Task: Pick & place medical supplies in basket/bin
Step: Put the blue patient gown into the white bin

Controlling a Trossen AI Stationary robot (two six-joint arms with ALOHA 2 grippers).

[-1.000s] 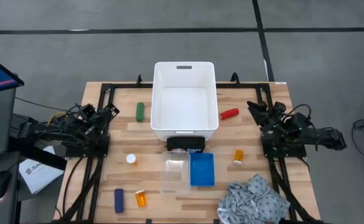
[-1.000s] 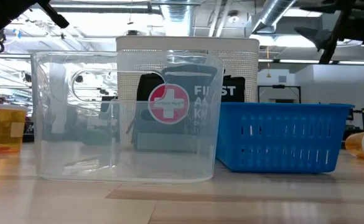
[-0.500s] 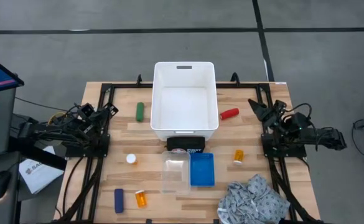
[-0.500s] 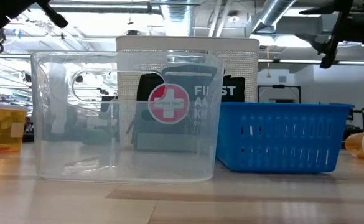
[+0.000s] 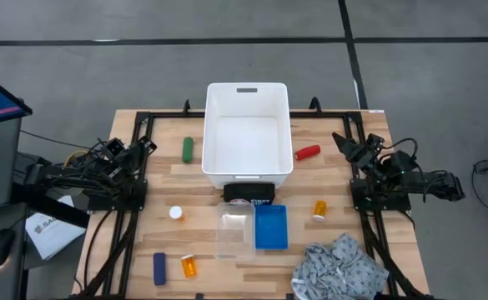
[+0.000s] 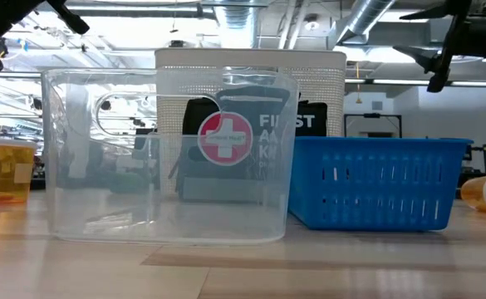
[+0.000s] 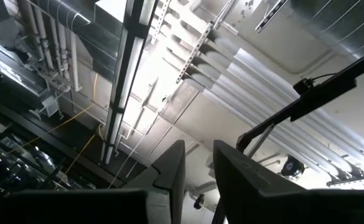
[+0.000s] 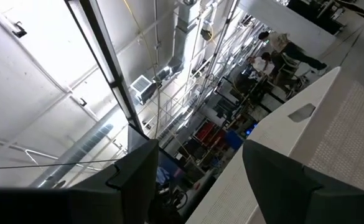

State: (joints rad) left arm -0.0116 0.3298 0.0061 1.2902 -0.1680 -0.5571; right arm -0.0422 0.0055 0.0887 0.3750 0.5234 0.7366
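The white tub (image 5: 248,133) stands at the table's far middle. A green cylinder (image 5: 188,149) lies left of it and a red cylinder (image 5: 308,152) right of it. A white jar (image 5: 176,212), a blue cylinder (image 5: 159,268) and an orange bottle (image 5: 188,266) lie near left. Another orange bottle (image 5: 319,209) and the grey cloth (image 5: 339,267) lie near right. My left gripper (image 5: 149,144) hovers at the left edge, open by a narrow gap (image 7: 199,155). My right gripper (image 5: 341,142) hovers right of the red cylinder, open about halfway. Both point upward, away from the table.
A clear container (image 5: 235,231), a blue basket (image 5: 270,227) and a first aid kit (image 5: 249,195) stand close together just near of the tub. In the low view they fill the middle. Black frame rails run along both table sides.
My right gripper has shifted slightly toward the table's far edge and tipped a little. The items on the table have kept still.
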